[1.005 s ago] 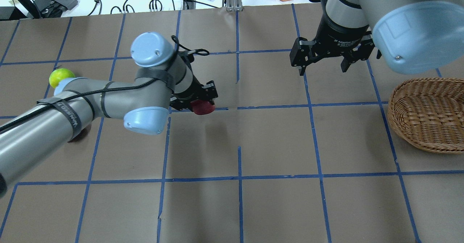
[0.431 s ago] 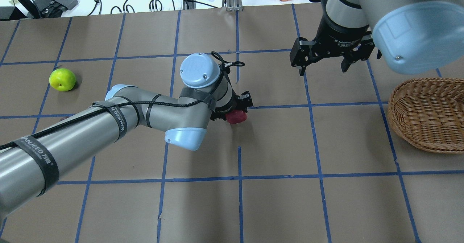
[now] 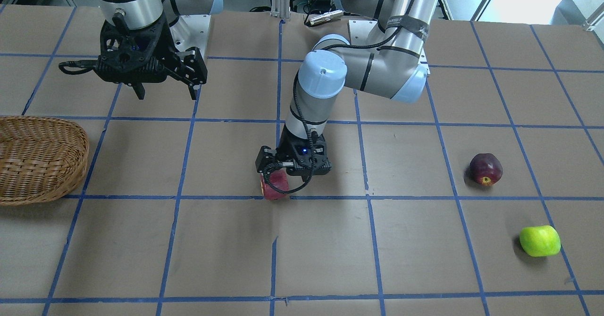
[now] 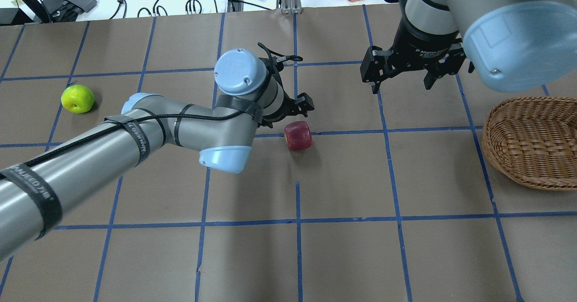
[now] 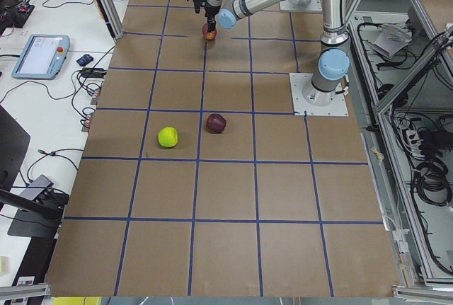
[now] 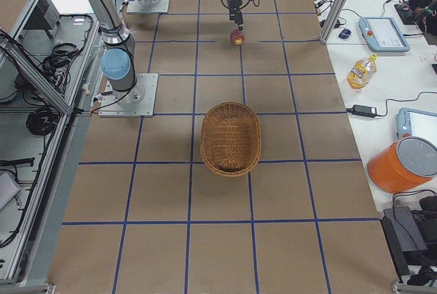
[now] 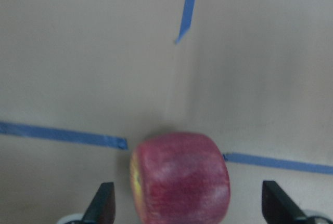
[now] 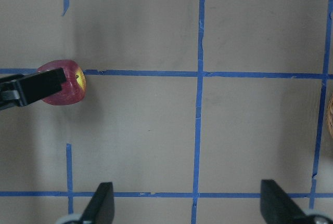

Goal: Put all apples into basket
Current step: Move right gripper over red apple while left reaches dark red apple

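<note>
Far left on the counter (image 4: 342, 180): lime-green apple (image 4: 77, 98), with the maroon apple (image 3: 485, 169) near it but apart. Mid-counter: left hand (image 7: 190, 206) spread wide, pinching nothing, fingers raised above the red apple (image 4: 298, 135) without touching it. Lying on a blue tape line (image 4: 347, 132), the red one. Further right: right hand (image 4: 401, 88) spread too, empty, held above the counter. Far right: wicker basket (image 4: 491, 135), well apart from all three apples.
</note>
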Motion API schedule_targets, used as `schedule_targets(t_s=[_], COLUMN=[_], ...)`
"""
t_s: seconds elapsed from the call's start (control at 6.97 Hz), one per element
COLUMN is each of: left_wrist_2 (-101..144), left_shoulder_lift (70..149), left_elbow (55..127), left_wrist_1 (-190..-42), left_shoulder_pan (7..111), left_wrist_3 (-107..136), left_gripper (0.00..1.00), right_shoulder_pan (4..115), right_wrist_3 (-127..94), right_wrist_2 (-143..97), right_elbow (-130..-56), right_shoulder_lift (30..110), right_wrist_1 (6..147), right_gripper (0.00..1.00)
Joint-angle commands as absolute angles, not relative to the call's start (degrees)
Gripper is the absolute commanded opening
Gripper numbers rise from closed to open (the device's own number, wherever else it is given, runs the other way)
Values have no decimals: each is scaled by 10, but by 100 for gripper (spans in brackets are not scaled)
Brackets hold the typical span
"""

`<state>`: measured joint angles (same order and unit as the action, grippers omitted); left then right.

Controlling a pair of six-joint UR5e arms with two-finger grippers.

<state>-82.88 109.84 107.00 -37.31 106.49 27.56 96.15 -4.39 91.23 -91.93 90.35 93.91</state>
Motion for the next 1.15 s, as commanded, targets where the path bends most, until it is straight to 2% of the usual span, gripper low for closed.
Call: schedule_targets(t_s=[0.0,0.43,1.0], left_wrist_2=[-829,-829,-825], left_shoulder_lift=[1042,990,1003], left_elbow=[1084,1099,1164], left_wrist_1=[-447,-570,-573], left_shoulder_pan=[951,674,456], left_wrist_3=[106,-249,-616], left_gripper=[100,100,100], right_shoulder_pan=[962,962,963], right_wrist_3=[-44,-44,-49], right_wrist_2=[912,913,909], right_elbow=[-919,-919,-918], right_shoulder_lift=[904,904,894], right_wrist_1=[939,939,948], right_gripper=[100,100,100])
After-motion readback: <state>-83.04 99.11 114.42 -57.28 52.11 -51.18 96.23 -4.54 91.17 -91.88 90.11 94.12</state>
